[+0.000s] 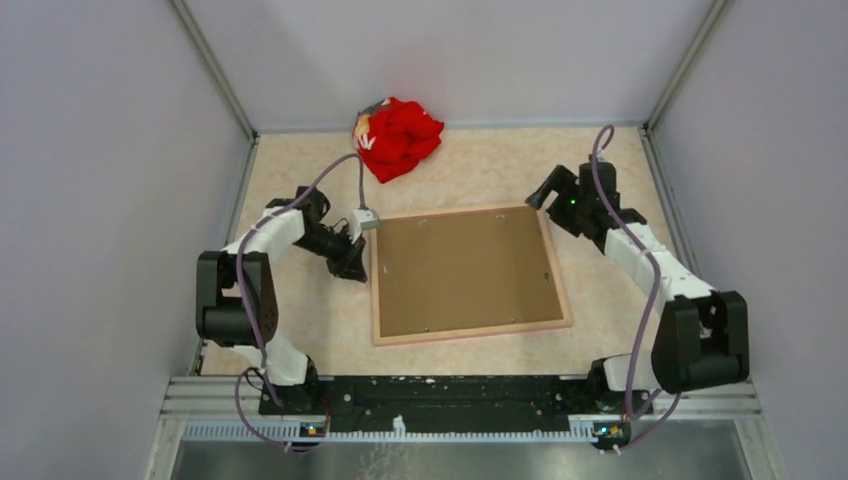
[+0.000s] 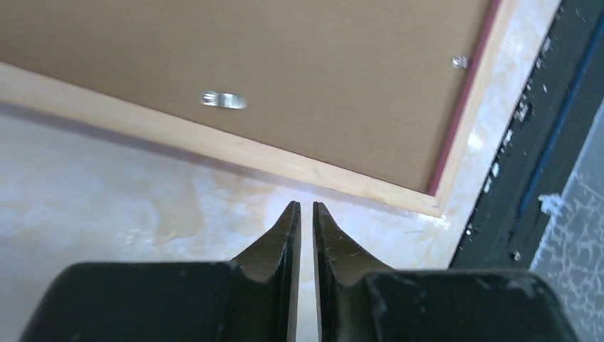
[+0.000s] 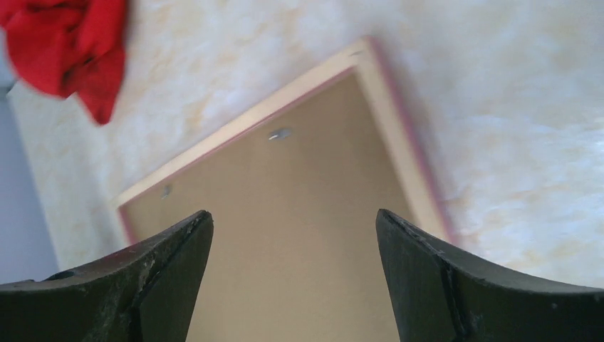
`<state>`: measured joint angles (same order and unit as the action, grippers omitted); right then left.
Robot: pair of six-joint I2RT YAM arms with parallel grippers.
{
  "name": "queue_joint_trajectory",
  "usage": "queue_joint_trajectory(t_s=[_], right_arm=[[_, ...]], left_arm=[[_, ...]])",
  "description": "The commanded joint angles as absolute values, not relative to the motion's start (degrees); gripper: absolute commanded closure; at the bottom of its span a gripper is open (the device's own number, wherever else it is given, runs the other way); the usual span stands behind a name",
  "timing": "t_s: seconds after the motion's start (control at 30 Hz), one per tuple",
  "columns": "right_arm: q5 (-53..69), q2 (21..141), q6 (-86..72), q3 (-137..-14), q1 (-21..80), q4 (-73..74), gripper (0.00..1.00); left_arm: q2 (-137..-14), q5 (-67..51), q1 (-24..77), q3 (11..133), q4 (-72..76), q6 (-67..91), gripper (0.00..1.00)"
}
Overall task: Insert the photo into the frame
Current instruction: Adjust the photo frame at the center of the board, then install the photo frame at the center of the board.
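Both my wrist views show frame pink lip; left gripper nearly shut, empty. Right gripper wide at frame's 2 o'clock.

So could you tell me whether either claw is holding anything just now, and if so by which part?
Nothing is held. The left claw is nearly closed on empty air beside the frame, and the right claw hangs open above the frame's far right corner.
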<state>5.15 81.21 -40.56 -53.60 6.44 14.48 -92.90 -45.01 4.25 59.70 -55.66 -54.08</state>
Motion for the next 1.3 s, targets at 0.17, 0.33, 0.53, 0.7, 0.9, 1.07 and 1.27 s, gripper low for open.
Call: queue_joint_trajectory(t_s=[0.17, 0.33, 0.53, 0.7, 0.9, 1.07, 1.27], right_arm=[[4.9, 80.6, -43.3, -53.1, 30.6, 4.4, 0.18], [7.9, 88.5, -44.6, -53.3, 38.8, -4.2, 0.19], [9.6, 98.5, -47.3, -56.6, 45.0, -11.1, 0.26], [11.3, 106.4, -50.1, -61.0, 47.0, -14.5, 0.31], [12.7, 113.0, -53.2, -65.1, 48.8, -17.9, 0.36], [14.0, 116.2, -55.0, -67.3, 49.7, -19.7, 0.49], [14.9, 119.0, -56.0, -68.7, 50.7, -20.5, 0.58]], left_arm=[[-100.9, -48.0, 2.9, 63.4, -43.6, -40.1, 0.70], [-104.2, -47.2, 2.9, 65.0, -42.3, -38.8, 0.71], [-105.3, -46.9, 2.9, 64.3, -40.5, -37.1, 0.81], [-105.9, -47.1, 2.9, 63.6, -39.8, -36.7, 0.83], [-105.7, -47.4, 2.9, 63.0, -39.1, -35.8, 0.83], [-105.7, -47.1, 2.9, 62.9, -38.7, -35.2, 0.84], [-105.2, -47.2, 2.9, 62.7, -38.4, -35.0, 0.84]])
